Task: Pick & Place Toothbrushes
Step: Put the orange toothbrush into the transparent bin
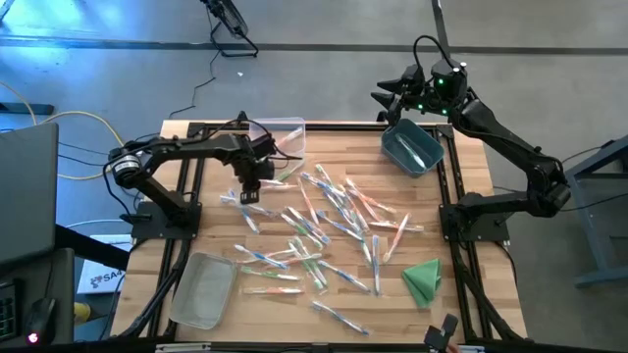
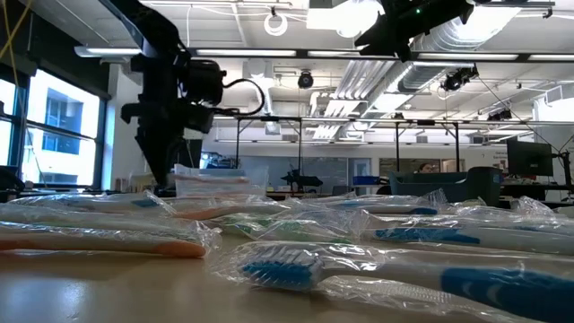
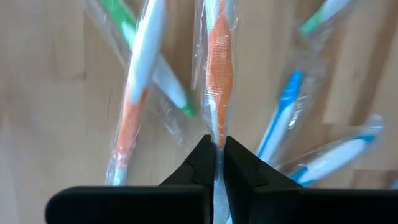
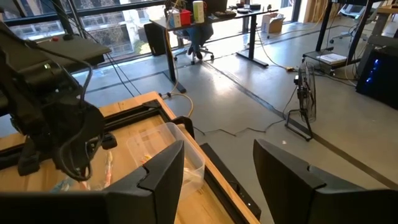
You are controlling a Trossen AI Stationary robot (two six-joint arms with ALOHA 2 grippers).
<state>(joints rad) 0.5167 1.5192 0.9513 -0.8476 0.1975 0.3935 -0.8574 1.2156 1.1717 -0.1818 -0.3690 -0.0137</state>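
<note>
Orange-handled wrapped toothbrush [image 3: 219, 68] sits clamped in the left claw [image 3: 215, 163] down on the bench [image 1: 471, 294]; the right claw [image 4: 217, 171] hangs apart above the blue bin [image 1: 412, 147].

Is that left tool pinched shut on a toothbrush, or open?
Shut. The left tool has its two fingers pressed together on the wrapper of an orange toothbrush.

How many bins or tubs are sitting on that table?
3: a clear bin at the table's far edge beside the left arm, a blue bin at the far right under the right arm, and a clear tray near the front left corner.
</note>
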